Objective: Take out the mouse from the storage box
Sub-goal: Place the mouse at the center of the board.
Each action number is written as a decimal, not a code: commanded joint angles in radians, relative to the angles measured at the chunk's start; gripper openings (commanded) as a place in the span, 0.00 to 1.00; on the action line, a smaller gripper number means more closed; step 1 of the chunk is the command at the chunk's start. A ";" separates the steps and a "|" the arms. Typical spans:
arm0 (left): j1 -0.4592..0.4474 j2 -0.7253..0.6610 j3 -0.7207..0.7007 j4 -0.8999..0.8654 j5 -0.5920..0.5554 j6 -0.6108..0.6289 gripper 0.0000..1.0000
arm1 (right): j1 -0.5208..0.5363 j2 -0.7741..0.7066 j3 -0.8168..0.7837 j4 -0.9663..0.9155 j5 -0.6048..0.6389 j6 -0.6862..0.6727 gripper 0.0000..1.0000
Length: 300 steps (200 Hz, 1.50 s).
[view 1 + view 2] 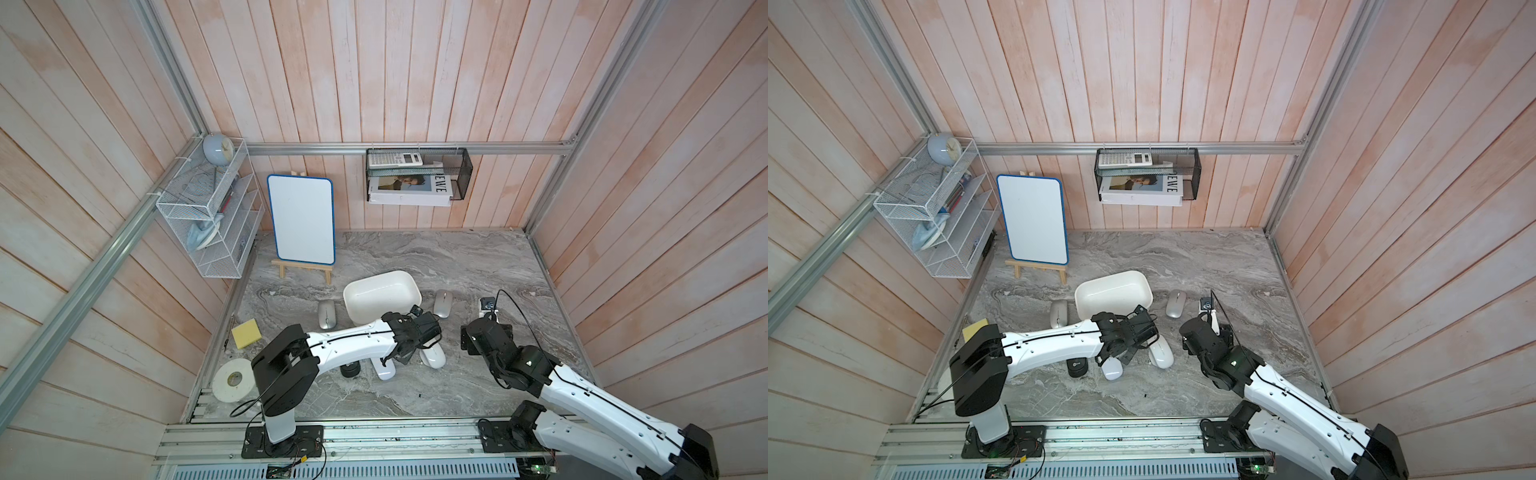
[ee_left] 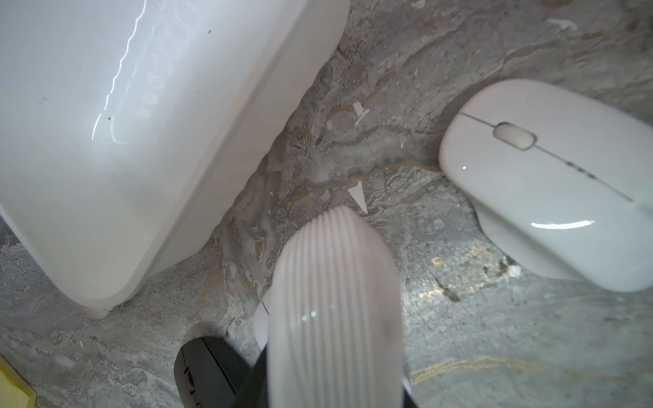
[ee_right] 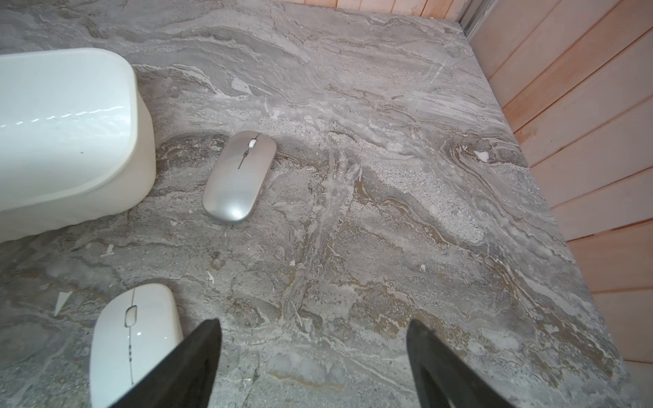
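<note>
Marbled grey surface (image 1: 457,257) is carrying the storage box (image 1: 380,293), which is looking empty. A white mouse (image 2: 551,176) is lying outside it, near the left gripper (image 2: 335,240), which is pressed together on another white mouse. The right gripper (image 3: 312,328) is standing spread. The left arm should be rising straight, avoiding nudging mouse or box.

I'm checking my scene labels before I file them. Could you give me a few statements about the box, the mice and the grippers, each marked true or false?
1. No mouse shows inside the storage box. True.
2. Both silver mice lie on the same side of the box. False: a silver mouse and a second silver mouse flank it.
3. The right gripper is shut on a mouse. False: its jaws stand open and empty.
4. The left gripper is shut on a white mouse. True.
5. The calculator lies beside the storage box. False: it sits in the black mesh basket on the wall.
</note>
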 commanded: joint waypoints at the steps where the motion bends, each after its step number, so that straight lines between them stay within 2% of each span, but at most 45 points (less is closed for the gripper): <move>1: -0.009 0.039 0.056 -0.057 -0.021 -0.019 0.21 | -0.006 -0.022 -0.021 0.011 0.043 0.029 0.87; 106: -0.043 0.206 0.184 -0.171 -0.096 -0.069 0.22 | -0.012 -0.075 -0.064 0.050 0.044 0.024 0.90; 153: -0.055 0.253 0.209 -0.180 -0.104 -0.078 0.25 | -0.014 -0.081 -0.067 0.049 0.054 0.027 0.89; 251: -0.087 0.275 0.211 -0.157 -0.060 -0.085 0.52 | -0.014 -0.154 -0.093 0.040 0.074 0.041 0.90; 300: -0.088 0.202 0.140 -0.041 0.085 -0.077 0.65 | -0.015 -0.151 -0.092 0.046 0.071 0.041 0.91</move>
